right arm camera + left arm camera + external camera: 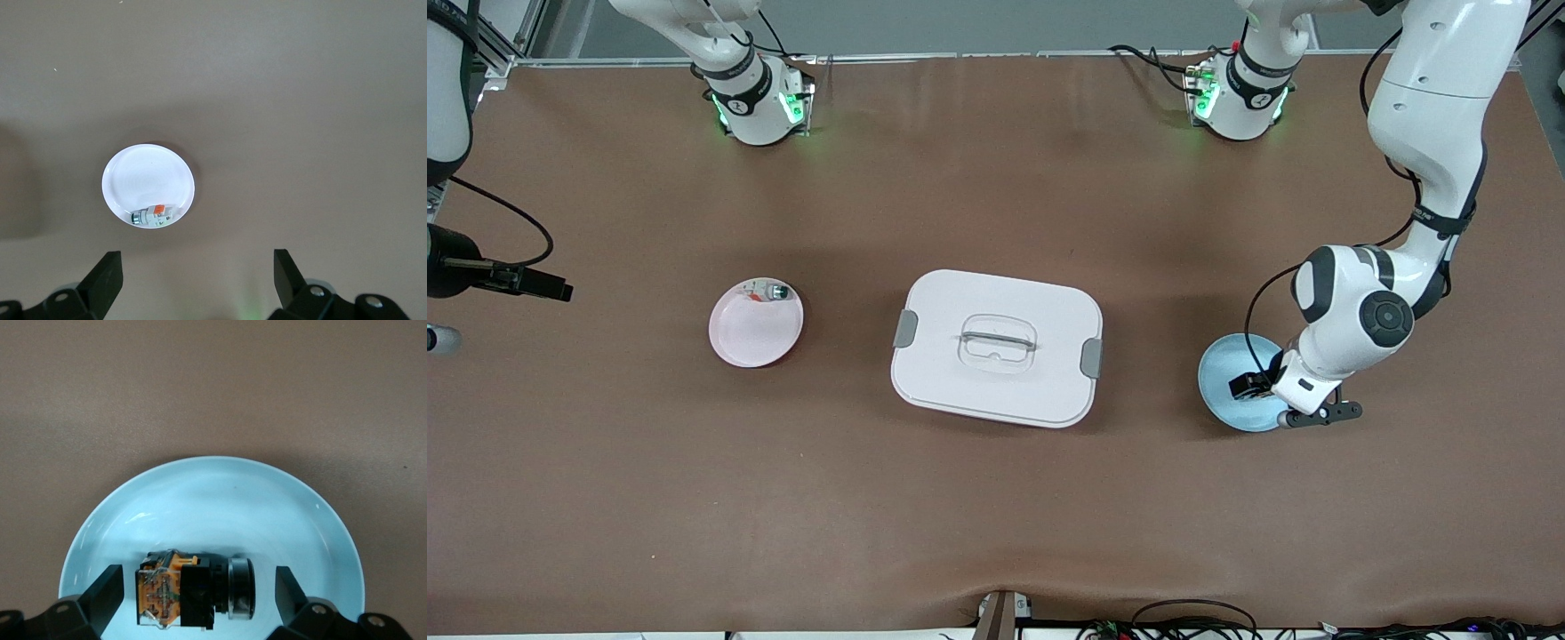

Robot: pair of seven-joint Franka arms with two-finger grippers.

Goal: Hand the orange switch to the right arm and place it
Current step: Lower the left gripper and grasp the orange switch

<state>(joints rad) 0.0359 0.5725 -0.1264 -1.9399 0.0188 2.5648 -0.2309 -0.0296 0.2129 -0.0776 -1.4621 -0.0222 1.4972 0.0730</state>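
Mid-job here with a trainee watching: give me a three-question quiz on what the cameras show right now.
1. True or false: the left gripper has already closed on the orange switch.
2. Which dish holds the orange switch? A) the pink plate B) the blue plate C) the white lidded box
3. Fill in: the right gripper hangs open, high over the table, with the ____ plate in its wrist view.

Key:
1. False. Its fingers stand open on either side of the switch, not touching it.
2. B, at the left arm's end of the table.
3. Pink; it holds a small white part.
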